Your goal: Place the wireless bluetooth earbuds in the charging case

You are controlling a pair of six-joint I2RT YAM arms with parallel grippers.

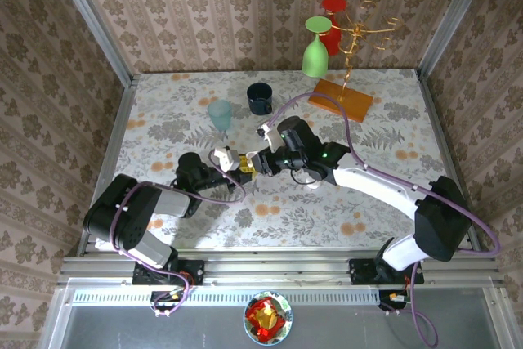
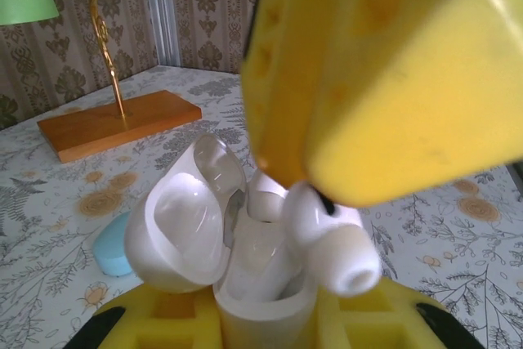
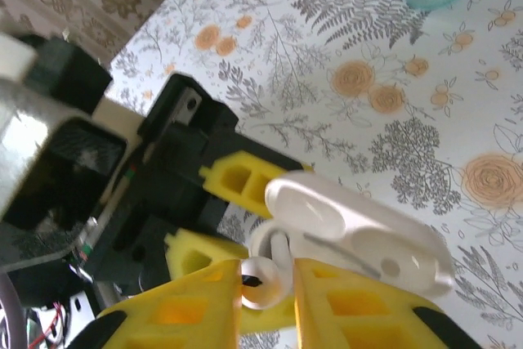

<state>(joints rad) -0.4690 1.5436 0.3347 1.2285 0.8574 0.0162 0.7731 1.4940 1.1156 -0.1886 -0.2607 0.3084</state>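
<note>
Your left claw (image 2: pixel 261 324) is shut tight on the open case (image 3: pixel 359 239). Your right claw (image 3: pixel 265 292) pinches one white earbud (image 2: pixel 327 243) right at the case's mouth.

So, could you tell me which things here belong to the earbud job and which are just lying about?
Job: earbud, charging case, left gripper, right gripper.
Lying about: teal cup, dark mug, green cup, red cup, cup rack.

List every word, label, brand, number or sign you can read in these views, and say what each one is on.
None can be read.
The charging case and the earbud are plain white, with no lettering visible.
The red and yellow items in the bowl at the near edge are too small to read.
</note>
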